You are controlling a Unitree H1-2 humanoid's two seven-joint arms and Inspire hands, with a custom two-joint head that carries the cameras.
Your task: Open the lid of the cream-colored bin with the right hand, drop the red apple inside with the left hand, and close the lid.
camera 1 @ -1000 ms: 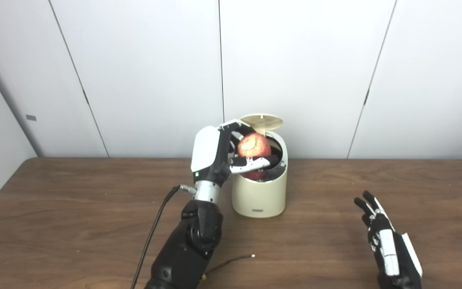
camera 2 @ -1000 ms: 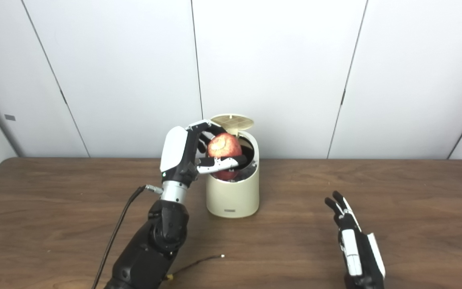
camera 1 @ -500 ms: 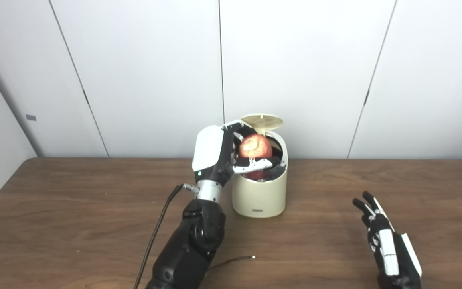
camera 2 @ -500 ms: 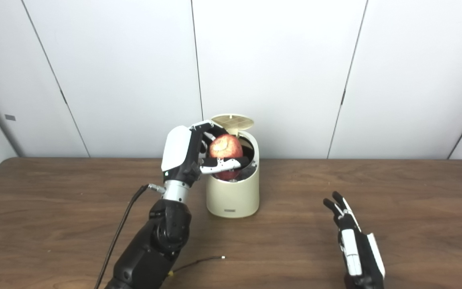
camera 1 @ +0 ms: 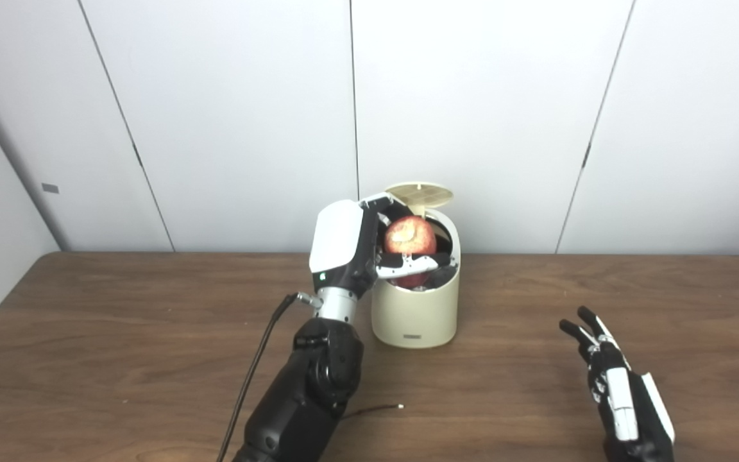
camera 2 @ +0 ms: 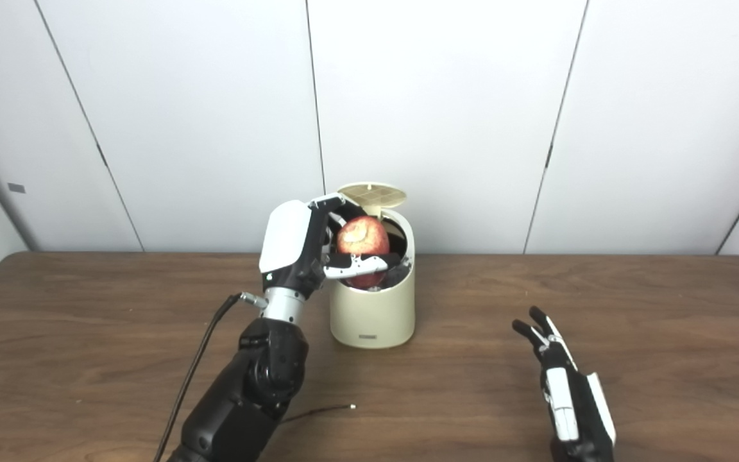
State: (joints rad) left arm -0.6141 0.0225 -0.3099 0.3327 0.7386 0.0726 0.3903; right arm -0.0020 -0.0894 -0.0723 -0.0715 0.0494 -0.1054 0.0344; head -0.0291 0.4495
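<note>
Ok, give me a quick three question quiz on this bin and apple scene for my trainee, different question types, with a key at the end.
1. True or false: the lid of the cream-colored bin is shut.
2. Which hand holds the red apple? A) left hand B) right hand C) neither
3. Fill in: the right hand is open over the ____, to the bin's right.

Key
1. False: the lid stands open at the back.
2. A: the left hand grips the apple over the bin's opening.
3. Table.
</note>
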